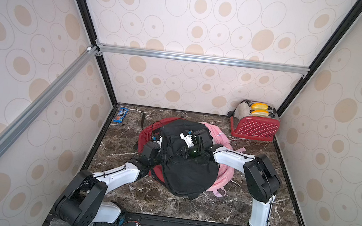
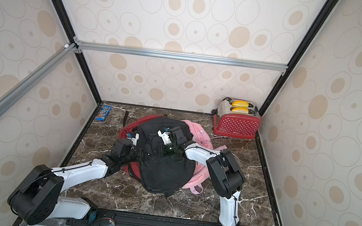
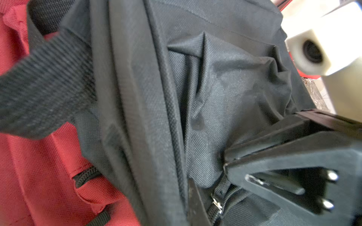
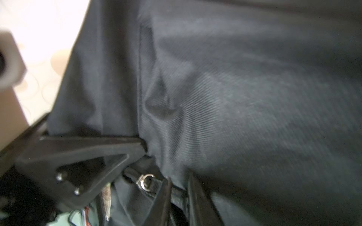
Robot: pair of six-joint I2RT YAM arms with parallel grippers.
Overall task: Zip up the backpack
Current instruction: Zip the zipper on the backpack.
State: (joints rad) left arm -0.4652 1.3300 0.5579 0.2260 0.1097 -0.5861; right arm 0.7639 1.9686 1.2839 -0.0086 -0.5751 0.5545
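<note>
A black backpack point(image 1: 188, 175) point(image 2: 165, 172) lies in the middle of the marble table, on top of two other bags. My left gripper point(image 1: 164, 156) point(image 2: 144, 154) is at its left edge, shut on a fold of the black fabric point(image 3: 225, 88); only one of its fingers point(image 3: 195, 203) shows in the left wrist view. Just to its right, my right gripper point(image 1: 182, 152) point(image 4: 179, 192) is shut on the black webbing strap of the zipper pull. The pull's metal ring point(image 4: 145, 181) point(image 3: 216, 203) sits just outside the fingers, at the end of the zipper teeth point(image 3: 229, 195).
A red backpack point(image 1: 147, 133) and a pink backpack point(image 1: 219, 134) lie under the black one. A red dotted toaster point(image 1: 255, 122) with bread stands at the back right corner. A blue M&M's packet point(image 1: 121, 115) lies at the back left. Walls enclose the table.
</note>
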